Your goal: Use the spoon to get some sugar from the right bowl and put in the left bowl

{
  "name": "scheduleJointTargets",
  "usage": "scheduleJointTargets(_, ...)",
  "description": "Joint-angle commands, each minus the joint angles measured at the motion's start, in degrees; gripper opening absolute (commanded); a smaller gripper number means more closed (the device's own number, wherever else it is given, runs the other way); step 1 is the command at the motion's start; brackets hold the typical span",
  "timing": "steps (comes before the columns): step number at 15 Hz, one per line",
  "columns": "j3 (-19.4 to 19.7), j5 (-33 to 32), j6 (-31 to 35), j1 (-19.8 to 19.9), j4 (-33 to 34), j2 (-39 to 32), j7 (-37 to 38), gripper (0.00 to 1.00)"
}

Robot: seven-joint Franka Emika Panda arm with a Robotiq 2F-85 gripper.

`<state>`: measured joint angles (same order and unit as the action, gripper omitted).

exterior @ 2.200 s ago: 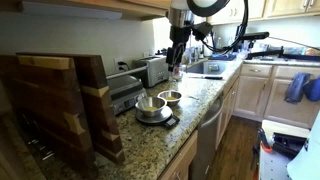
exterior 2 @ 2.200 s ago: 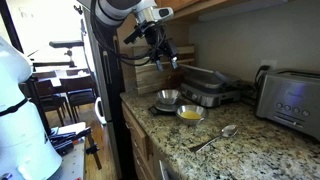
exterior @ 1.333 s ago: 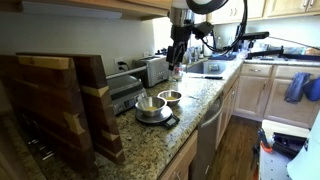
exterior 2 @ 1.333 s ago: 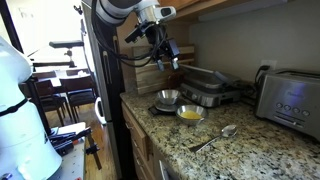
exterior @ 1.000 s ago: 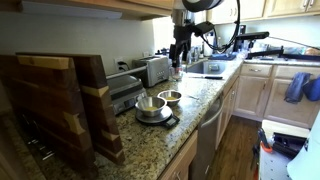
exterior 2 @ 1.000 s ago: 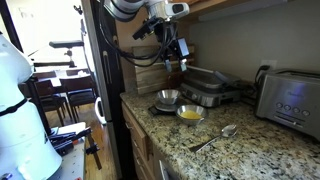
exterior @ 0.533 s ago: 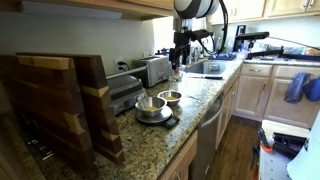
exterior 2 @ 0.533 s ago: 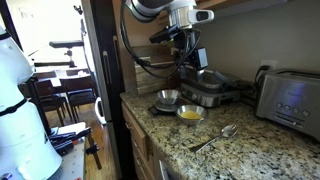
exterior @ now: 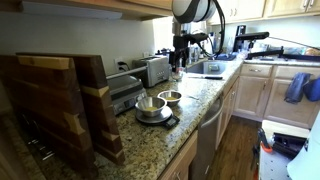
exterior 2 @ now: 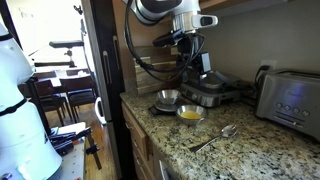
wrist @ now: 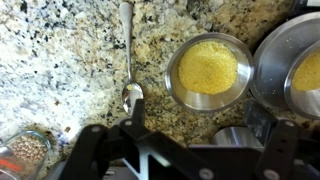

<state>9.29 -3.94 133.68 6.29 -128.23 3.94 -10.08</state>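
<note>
Counting two bowls [wrist: 208, 102], one spoon [wrist: 131, 62]

White rounded arm [exterior 2: 160, 9] trailing black looped cables [exterior 2: 130, 48], dark claw [exterior 2: 198, 62].

Dim kitchen, window backlight, soft low-resolution frames, perhaps blurred.

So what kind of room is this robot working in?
Most likely a home kitchen: there is a granite countertop, a toaster standing on it, and wooden cabinets along the far side.
</note>
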Motion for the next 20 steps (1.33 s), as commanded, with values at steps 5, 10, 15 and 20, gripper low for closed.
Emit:
scheduleJointTargets(5, 1.3, 0.5, 3.8, 2.5, 2.7, -4.8, -2.8, 1.0)
scheduleJointTargets(10, 2.3, 7.7, 6.8, 5.9, 5.8, -12.0, -11.3, 1.0)
scheduleJointTargets(15, 1.3, 10.5, 6.4, 9.0, 9.1, -17.6, -17.0, 1.0)
scheduleJointTargets(20, 1.0, 9.0, 5.8, 8.9, 9.4, -18.1, -15.2, 1.0)
